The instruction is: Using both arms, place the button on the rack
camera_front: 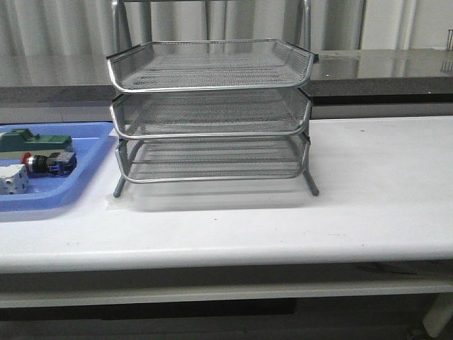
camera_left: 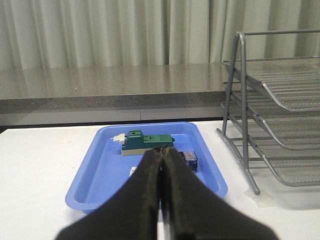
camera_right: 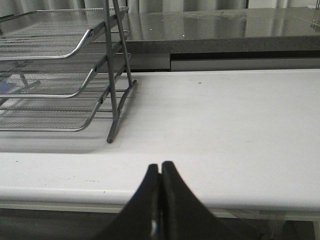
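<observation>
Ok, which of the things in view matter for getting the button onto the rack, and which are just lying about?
For the job:
- button, lying in the blue tray
- rack, three tiers, all empty
- left gripper, shut, held in front of the blue tray
- right gripper, shut, facing bare table

Lying about:
- blue tray
- green-and-grey block
- white block

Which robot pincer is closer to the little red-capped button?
Left. The left pincer hangs just before the blue plastic tray holding the red-capped button; the right pincer is beyond the silver wire-mesh rack.
</observation>
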### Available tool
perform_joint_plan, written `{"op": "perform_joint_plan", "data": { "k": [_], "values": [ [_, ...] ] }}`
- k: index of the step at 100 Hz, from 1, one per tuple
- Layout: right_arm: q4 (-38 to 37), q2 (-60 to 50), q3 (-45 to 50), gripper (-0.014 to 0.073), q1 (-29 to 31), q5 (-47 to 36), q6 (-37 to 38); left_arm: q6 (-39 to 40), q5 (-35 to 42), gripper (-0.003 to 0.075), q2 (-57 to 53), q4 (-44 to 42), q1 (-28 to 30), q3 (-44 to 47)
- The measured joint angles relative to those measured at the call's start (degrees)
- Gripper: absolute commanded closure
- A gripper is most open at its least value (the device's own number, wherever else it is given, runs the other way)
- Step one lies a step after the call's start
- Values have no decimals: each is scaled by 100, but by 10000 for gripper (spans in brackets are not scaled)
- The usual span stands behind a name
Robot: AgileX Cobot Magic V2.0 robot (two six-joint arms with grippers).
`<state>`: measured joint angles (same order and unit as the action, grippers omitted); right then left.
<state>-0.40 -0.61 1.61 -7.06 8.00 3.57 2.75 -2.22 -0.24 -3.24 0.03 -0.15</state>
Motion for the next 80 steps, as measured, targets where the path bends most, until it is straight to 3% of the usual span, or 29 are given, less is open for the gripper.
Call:
{"op": "perform_joint_plan", "data": {
  "k": [80],
  "values": [
    [0,0,0,651,0,-111,0,0,0,741,0,0,0,0]
  ]
}}
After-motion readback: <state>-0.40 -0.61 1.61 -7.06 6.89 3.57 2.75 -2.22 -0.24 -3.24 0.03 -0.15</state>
